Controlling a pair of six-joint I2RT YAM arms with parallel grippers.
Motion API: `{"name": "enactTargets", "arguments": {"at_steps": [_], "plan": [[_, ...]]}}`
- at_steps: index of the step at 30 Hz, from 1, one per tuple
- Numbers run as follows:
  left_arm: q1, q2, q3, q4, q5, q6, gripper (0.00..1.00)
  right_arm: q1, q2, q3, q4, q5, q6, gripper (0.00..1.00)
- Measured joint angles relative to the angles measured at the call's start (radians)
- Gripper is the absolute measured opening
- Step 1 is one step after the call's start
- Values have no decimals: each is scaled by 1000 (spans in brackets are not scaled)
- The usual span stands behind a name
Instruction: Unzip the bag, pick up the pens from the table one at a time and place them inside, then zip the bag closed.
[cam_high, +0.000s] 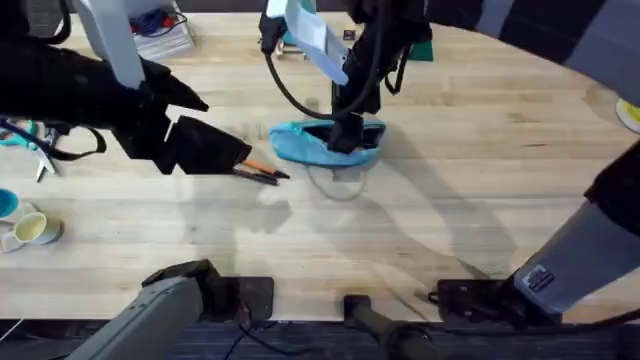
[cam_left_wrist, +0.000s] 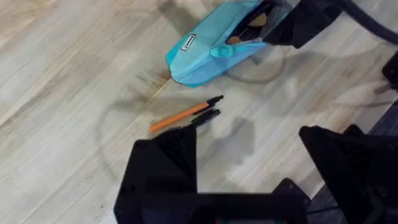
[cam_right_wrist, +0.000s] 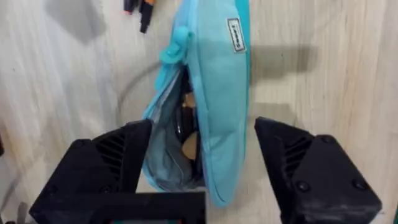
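Pale butcher-block planks make up the table (cam_high: 420, 200), the largest thing here; on it, toward twelve o'clock of centre, lies the light blue soft fabric pouch (cam_high: 318, 143), its zip already drawn back; two thin pens, one orange with a dark tip (cam_high: 258, 167) and one black (cam_high: 265, 177), lie side by side just off the pouch's eight o'clock end.

Loading looks to be the step in hand: the right gripper (cam_right_wrist: 202, 168) stands over the pouch with jaws wide, straddling the mouth; the left gripper (cam_left_wrist: 249, 168) hovers near the pens, jaws wide and empty; the next move, as I judge it, calls for the left arm to drop squarely over one pen and close without catching its neighbour.

From the right wrist the gaping dark interior shows, with something tan inside; the overhead hides that under the arm; the left wrist best shows the pens lying nearly touching.
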Motion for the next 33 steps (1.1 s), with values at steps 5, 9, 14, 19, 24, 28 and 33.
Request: {"name": "enactTargets", "arguments": {"at_steps": [5, 9, 14, 19, 24, 28, 33], "plan": [[0, 0, 0, 0, 0, 0, 999, 0, -5, 0, 2, 48, 3, 997], [0, 0, 0, 0, 0, 0, 999, 0, -67, 0, 2, 80, 6, 997], [0, 0, 0, 0, -1, 0, 999, 0, -202, 2, 0, 139, 6, 997], [0, 0, 0, 0, -34, 0, 999, 0, -285, 7, -3, 205, 6, 996], [0, 0, 0, 0, -57, 0, 999, 0, -327, 7, -7, 229, 44, 997], [0, 0, 0, 0, -60, 0, 999, 0, -378, 7, -25, 236, 125, 998], [0, 0, 0, 0, -60, -16, 999, -3, -459, 7, -74, 240, 237, 997]]}}
